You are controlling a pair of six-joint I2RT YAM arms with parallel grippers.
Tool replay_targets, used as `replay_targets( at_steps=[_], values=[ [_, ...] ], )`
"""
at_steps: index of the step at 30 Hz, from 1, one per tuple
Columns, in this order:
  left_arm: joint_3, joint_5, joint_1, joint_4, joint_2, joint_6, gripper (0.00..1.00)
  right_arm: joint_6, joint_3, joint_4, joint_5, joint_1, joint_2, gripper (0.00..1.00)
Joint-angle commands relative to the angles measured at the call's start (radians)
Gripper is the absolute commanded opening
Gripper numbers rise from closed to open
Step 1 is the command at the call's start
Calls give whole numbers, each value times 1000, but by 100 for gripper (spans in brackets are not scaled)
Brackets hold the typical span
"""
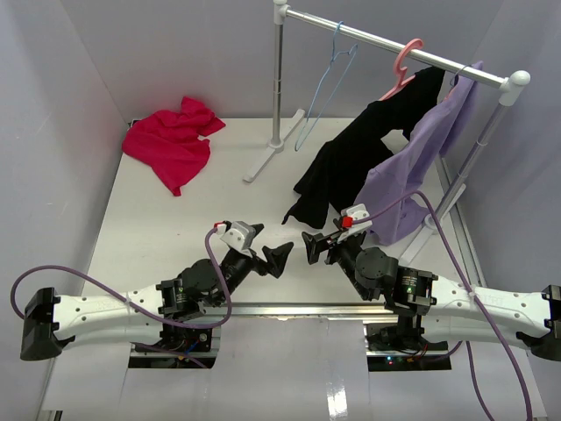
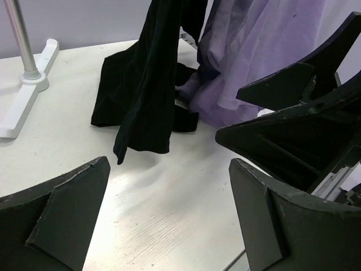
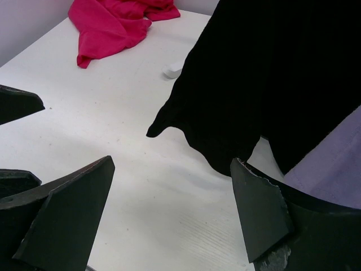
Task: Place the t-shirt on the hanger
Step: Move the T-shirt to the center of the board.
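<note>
T-shirt lies crumpled at the far left corner of the surface, touched by nothing. Hanger, thin blue wire, hangs by its hook from the rail, just left of the pink hanger carrying the black garment; a lavender garment hangs further right. Left hand and right hand are raised well above the surface, tips facing each other with a small gap between them, both well apart from t-shirt and hanger. Each hand has fingers spread, nothing between them. Step in hand, by my reading: none begun; both arms at a ready pose, first reach not yet made. Next move likely calls for the left hand to travel to the far left corner and pinch the t-shirt near collar or shoulder, since the heap hides the neck opening; the hanger must either come off the rail or be steadied while the fabric is threaded on. Top view alone shows the hanger and rail. Right wrist view shows the t-shirt at its far edge, past a hanging black sleeve, but no hanger. Left wrist view shows neither: only the black and lavender cloth, a rail foot, and the right hand's fingers close in.
</note>
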Motion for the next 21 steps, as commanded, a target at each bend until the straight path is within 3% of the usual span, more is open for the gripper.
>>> replay_targets(
  at_steps=[1, 4, 5, 8, 10, 16, 17, 19, 21],
  values=[
    [7, -41, -3, 9, 11, -5, 98, -4, 2, 47, 26, 5, 3, 90],
    [0, -104, -1, 56, 35, -12, 98, -19, -4, 66, 24, 3, -4, 90],
    [10, -199, 3, 87, 48, -34, 98, -24, -6, 74, 21, 4, -7, 90],
    [98, -223, 120, -52, 121, -212, 98, -22, -10, 78, 17, 3, -15, 90],
    [220, -175, 299, -221, 202, -339, 98, -14, -17, 81, 17, 4, -23, 90],
    [443, 159, 854, -474, 390, -685, 87, -46, -54, 114, -6, 4, -59, 90],
    [469, 162, 946, -529, 415, -724, 87, -50, -53, 113, -8, 3, -63, 90],
    [534, 196, 1088, -572, 489, -753, 84, -47, -45, 94, -9, 3, -75, 91],
    [560, 240, 1154, -592, 567, -759, 83, -37, -45, 86, -10, 3, -83, 91]
  ],
)
